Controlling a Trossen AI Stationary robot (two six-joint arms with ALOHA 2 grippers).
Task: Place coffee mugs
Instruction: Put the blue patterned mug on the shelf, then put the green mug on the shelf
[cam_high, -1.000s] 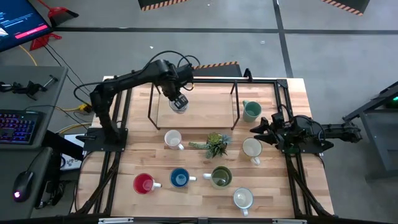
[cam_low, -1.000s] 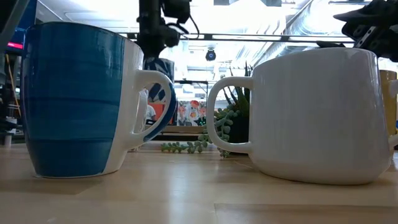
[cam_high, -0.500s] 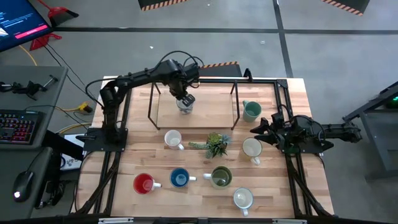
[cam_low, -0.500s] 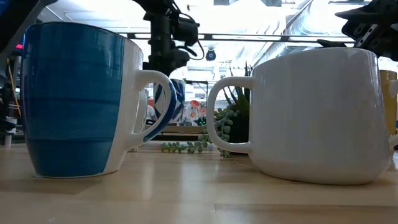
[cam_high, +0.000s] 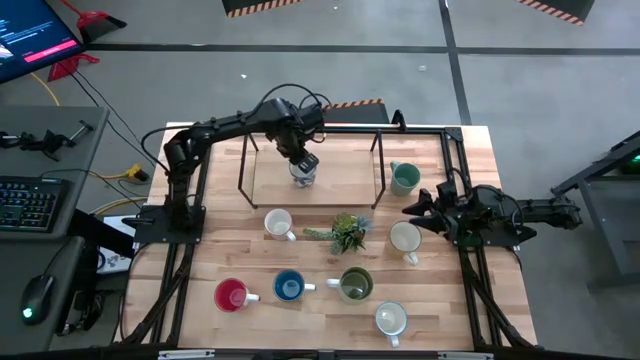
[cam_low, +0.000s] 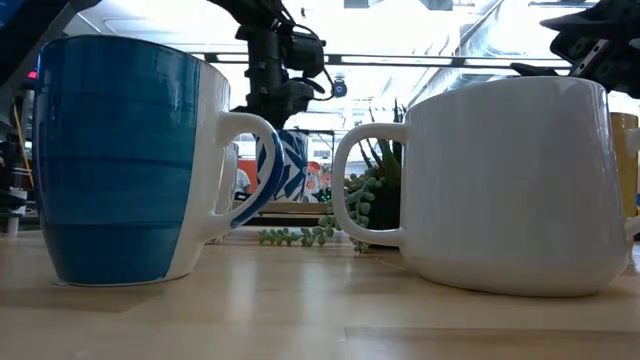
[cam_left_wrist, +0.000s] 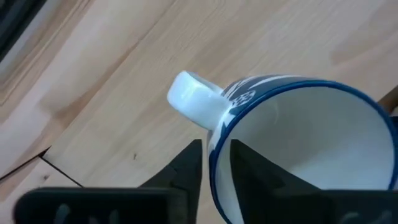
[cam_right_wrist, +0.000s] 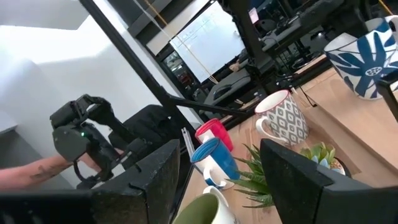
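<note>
From above, my left gripper (cam_high: 303, 166) stood over the blue-patterned mug (cam_high: 302, 174) on the raised shelf (cam_high: 340, 180), farther along it than a second before. My right gripper (cam_high: 418, 212) waited partly open beside the teal mug (cam_high: 404, 178).

At table height, the blue mug (cam_low: 130, 160) and white mug (cam_low: 510, 180) filled the front; no writing was readable.

At my left wrist, one finger (cam_left_wrist: 186, 171) sat on each side of the patterned mug's rim, perhaps loosened.
</note>
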